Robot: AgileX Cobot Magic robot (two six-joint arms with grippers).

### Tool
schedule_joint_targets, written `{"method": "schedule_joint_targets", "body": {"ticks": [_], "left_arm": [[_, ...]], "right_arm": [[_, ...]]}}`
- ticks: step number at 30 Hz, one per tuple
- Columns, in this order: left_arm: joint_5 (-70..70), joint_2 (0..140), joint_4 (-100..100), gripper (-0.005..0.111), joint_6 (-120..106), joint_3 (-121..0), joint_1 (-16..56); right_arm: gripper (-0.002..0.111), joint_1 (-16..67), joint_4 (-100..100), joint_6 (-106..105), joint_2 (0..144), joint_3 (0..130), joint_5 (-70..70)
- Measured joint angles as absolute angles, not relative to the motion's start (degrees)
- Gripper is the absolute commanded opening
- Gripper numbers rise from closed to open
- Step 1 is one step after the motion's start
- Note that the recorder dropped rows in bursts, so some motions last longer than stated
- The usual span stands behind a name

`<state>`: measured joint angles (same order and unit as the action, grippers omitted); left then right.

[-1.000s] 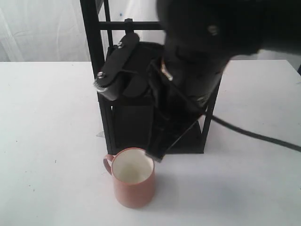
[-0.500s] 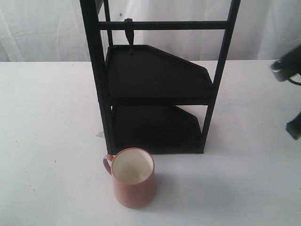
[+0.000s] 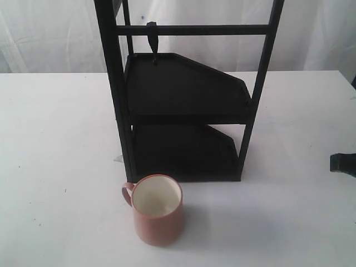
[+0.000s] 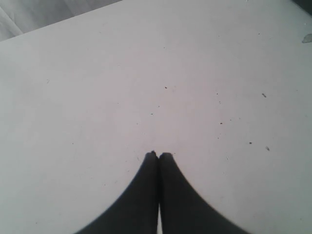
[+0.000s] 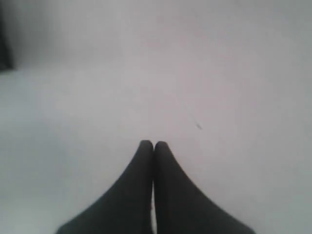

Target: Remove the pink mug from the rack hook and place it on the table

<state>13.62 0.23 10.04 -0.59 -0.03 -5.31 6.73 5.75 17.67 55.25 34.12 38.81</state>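
The table (image 3: 55,139) was seen as a broad white surface that filled most of the exterior view, and both wrist views also showed mostly this white surface. The black frame (image 3: 114,100) was placed in the upper middle of the picture, with two black shelves (image 3: 183,89) inside it.

The pink mug (image 3: 160,219) was found upright on the table in the lower middle of the frame, just in front of the left post, its handle turned to the left. The rack hook (image 3: 152,39) was seen near the top, hanging down from the thin bar, and nothing was carried on it.

One second ago a large part of the frame was covered by the right arm, with its fingers close to the rim of the mug. Half a second ago the arm was already drawn back to the right edge. Now only a small dark part (image 3: 344,164) was left at the lower right edge. The mug was not moved in these three pictures.

The right gripper (image 5: 153,145) was seen fully closed, tips touching, with nothing between them. The left gripper (image 4: 159,155) was closed and empty in the same way.

From this it was judged that the task was finished and the arms were being retired.
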Motion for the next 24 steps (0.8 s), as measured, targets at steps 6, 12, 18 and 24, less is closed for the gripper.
{"method": "schedule_joint_targets", "body": {"ticks": [6, 12, 18, 24], "left_arm": [[13.62, 0.23, 10.04, 0.0, -0.59, -0.03, -5.31], [13.62, 0.23, 10.04, 0.0, -0.59, -0.03, -5.31], [13.62, 0.23, 10.04, 0.0, -0.59, -0.03, -5.31], [13.62, 0.23, 10.04, 0.0, -0.59, -0.03, -5.31]], "right_arm": [[0.0, 7.36, -4.94, 10.01, 31.81, 30.08, 33.81], [0.0, 7.36, -5.29, 9.87, 19.6, 30.08, 33.81], [0.0, 2.79, -12.93, 6.1, 11.43, 29.57, 27.69], [0.0, -2.95, -16.58, -13.07, 9.75, 29.44, 8.99]]}}
